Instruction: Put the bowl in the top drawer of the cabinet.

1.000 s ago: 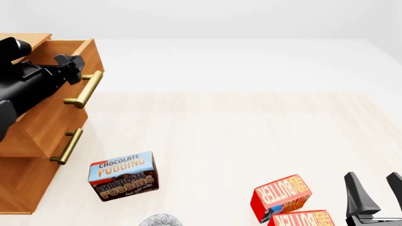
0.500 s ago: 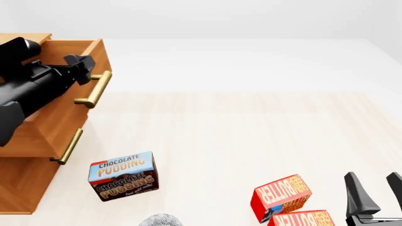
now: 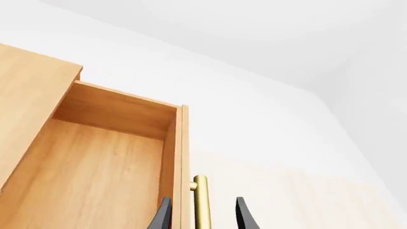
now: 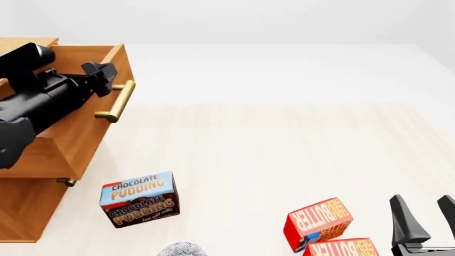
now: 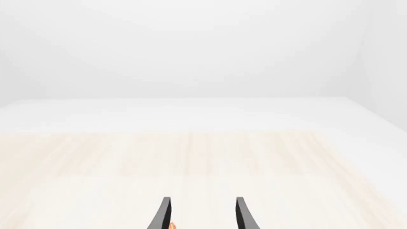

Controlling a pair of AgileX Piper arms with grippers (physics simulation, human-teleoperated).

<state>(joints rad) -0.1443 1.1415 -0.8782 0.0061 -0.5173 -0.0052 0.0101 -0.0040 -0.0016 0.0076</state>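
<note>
My left fingers straddle the brass bar handle of the top drawer, one finger on each side, though I cannot tell if they are pinching it. The drawer stands pulled out of the cabinet. The bowl sits at the counter's near edge, just beyond the chocolate pudding box. My right fingers hang apart, empty, beside two butter boxes.

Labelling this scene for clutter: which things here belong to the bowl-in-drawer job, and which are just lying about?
Job: bowl, top drawer, its handle, cabinet, left tool.
Lying about: pudding box, two butter boxes.
</note>
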